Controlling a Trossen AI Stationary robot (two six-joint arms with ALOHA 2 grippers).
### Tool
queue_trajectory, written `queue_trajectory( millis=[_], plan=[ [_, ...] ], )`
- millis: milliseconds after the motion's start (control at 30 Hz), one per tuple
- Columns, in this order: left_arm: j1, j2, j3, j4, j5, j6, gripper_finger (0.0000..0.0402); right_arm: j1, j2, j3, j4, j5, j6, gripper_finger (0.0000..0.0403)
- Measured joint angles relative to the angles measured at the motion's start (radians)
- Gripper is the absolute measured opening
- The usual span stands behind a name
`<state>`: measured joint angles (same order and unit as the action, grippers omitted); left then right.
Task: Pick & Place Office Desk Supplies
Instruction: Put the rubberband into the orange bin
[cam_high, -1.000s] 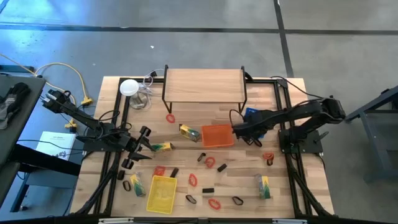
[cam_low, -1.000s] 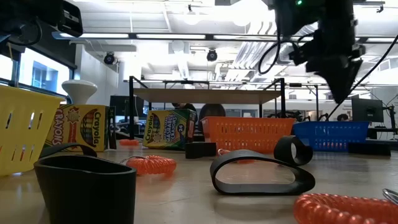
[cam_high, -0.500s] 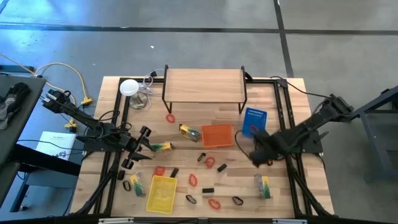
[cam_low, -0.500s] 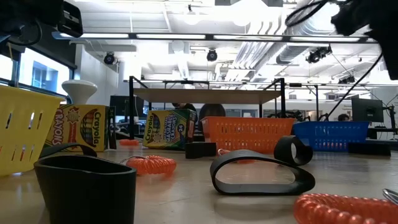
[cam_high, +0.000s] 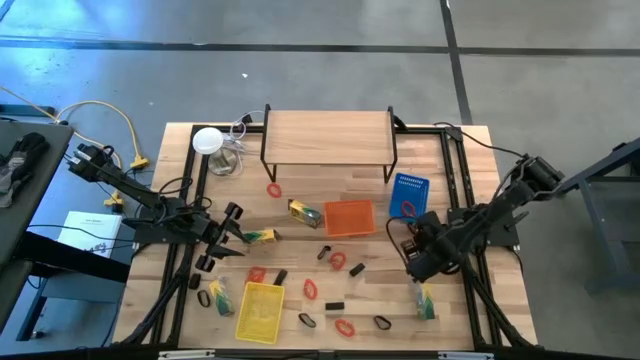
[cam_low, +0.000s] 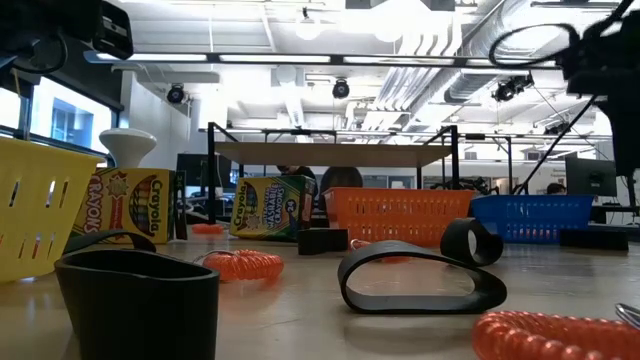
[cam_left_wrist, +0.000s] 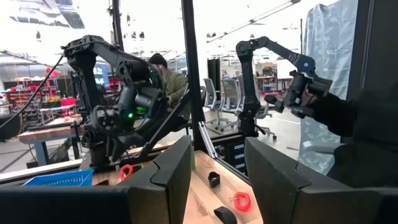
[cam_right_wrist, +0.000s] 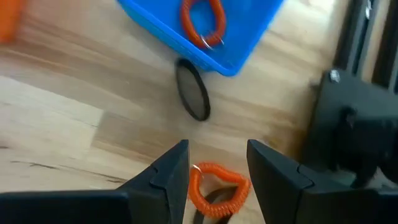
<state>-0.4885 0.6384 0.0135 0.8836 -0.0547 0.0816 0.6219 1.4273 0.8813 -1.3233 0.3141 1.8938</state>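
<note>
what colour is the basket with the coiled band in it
Blue basket, holding an orange-red coiled band; right wrist view.

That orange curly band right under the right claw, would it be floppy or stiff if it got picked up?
Probably floppy: the orange coiled band lies bent out of round between the right claw's open fingers. It looks thin and light, so it would likely slide if nudged. Its coils might snag on a fingertip.

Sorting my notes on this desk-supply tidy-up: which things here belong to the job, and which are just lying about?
Belongs to the job:
- red coil bands
- black bands
- crayon packs
- blue basket, orange basket, yellow basket

Just lying about:
- white round disc
- wooden shelf
- yellow cable
</note>
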Motion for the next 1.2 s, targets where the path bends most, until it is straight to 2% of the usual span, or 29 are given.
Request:
queue_trajectory(
  millis=[100, 333, 500, 800, 1000, 1200],
  plan=[
    [0.0, 0.0, 0.0, 0.0, 0.0, -0.004, 0.0145, -0.015, 0.0, -0.018, 0.018, -0.028, 0.004, 0.0148],
    [0.0, 0.0, 0.0, 0.012, -0.01, -0.047, 0.0145, -0.056, 0.0, -0.088, 0.164, 0.002, -0.007, 0.0148],
    [0.0, 0.0, 0.0, 0.038, -0.023, -0.086, 0.0145, -0.087, 0.0, -0.127, 0.166, 0.0, -0.013, 0.0148],
    [0.0, 0.0, 0.0, 0.038, -0.029, -0.073, 0.0145, -0.088, 0.0, -0.206, 0.316, 0.008, -0.092, 0.0148],
    [0.0, 0.0, 0.0, 0.038, -0.029, -0.074, 0.0145, -0.088, 0.0, -0.258, 0.356, 0.072, -0.111, 0.0148],
    [0.0, 0.0, 0.0, 0.037, -0.029, -0.074, 0.0145, -0.088, 0.0, -0.303, 0.434, 0.075, -0.15, 0.0148]
  ],
)
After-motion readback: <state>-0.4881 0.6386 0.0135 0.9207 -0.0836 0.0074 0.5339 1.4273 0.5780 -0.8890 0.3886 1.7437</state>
